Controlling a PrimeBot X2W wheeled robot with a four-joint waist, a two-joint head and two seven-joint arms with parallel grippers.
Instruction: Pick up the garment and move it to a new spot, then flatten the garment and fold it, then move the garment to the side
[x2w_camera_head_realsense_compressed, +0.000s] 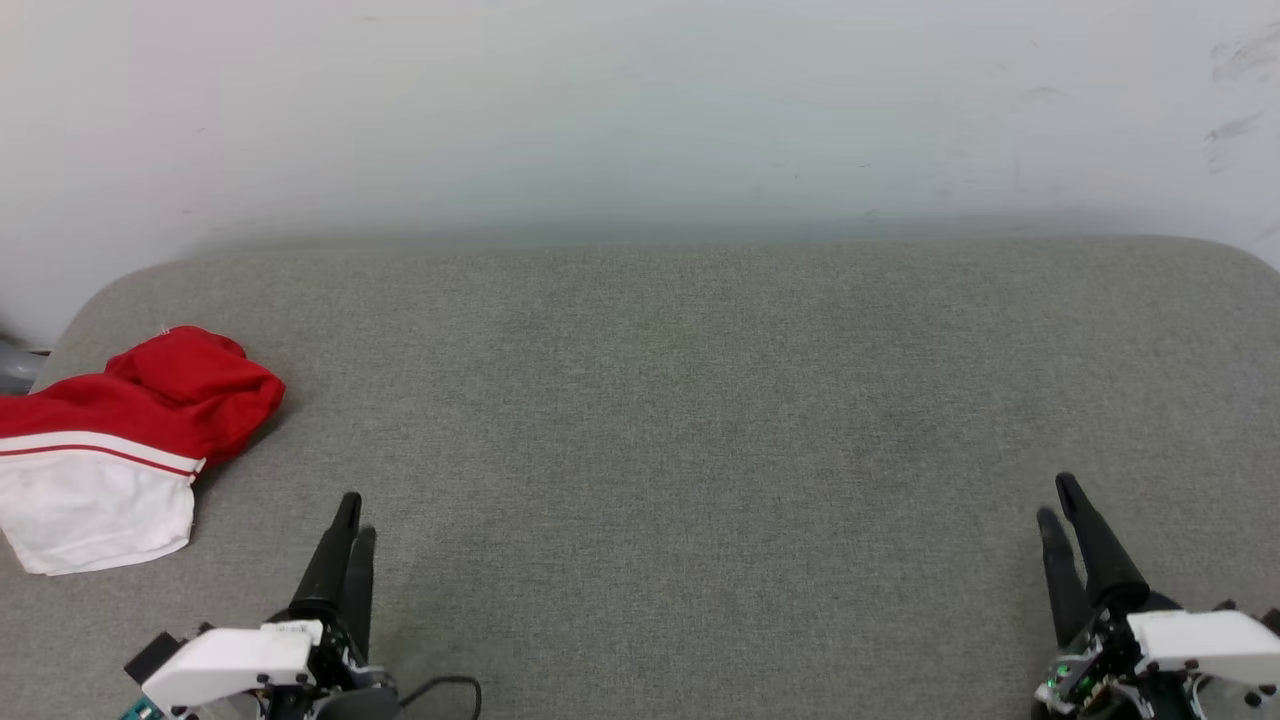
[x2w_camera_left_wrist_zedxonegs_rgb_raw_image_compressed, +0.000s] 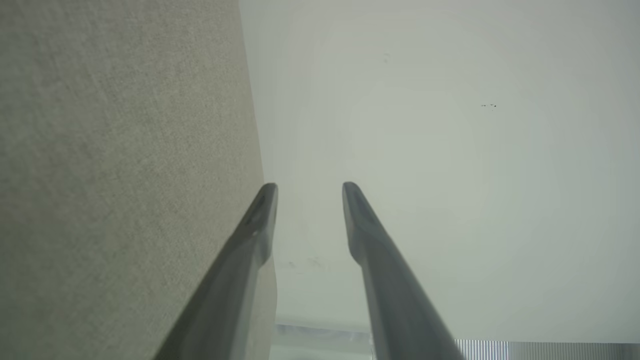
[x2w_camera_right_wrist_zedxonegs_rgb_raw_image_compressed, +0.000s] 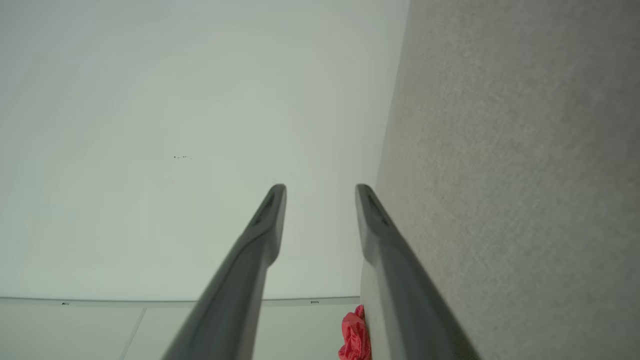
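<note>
The garment (x2w_camera_head_realsense_compressed: 130, 420), bunched at the frame's left edge, lies up-left of the left tool (x2w_camera_head_realsense_compressed: 358, 514), the nearer; right tool (x2w_camera_head_realsense_compressed: 1055, 497) well apart; both parted, empty.

Looks like a plain test room or robotics lab rather than a lived-in home. Shows a wide pad (x2w_camera_head_realsense_compressed: 700, 400) covered in grey woven cloth, rounded at its far corners, set against a blank white wall (x2w_camera_head_realsense_compressed: 640, 100) with dark scuffs (x2w_camera_head_realsense_compressed: 1235, 60) at its far right. Holds a crumpled red and white garment (x2w_camera_head_realsense_compressed: 120, 440) at the left edge of the pad. Takes in a ribbed grey panel (x2w_camera_left_wrist_zedxonegs_rgb_raw_image_compressed: 545, 350) low in the left wrist view.
</note>
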